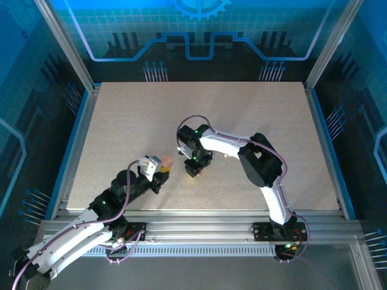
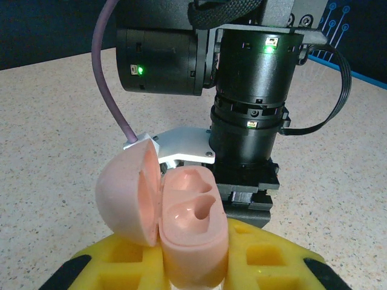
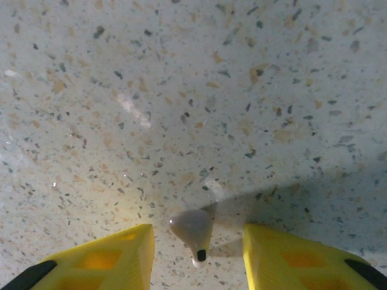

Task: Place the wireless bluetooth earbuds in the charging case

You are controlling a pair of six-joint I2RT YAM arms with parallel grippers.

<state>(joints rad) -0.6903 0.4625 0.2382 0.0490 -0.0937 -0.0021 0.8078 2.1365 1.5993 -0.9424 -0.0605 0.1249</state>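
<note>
Right wrist: pale earbud (image 3: 192, 229) lies on the worktop (image 3: 181, 90), between the spread right fingers (image 3: 109, 257)
Left wrist: left fingers (image 2: 290, 251) clamp the open pink case (image 2: 193, 229), cups empty
Advice: descend centred, close gently, avoid flicking it

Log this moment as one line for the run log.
left gripper: shut on pink case, case open and empty | right gripper: open, fingers either side of pale earbud lying on table | stage: pre-grasp
</note>
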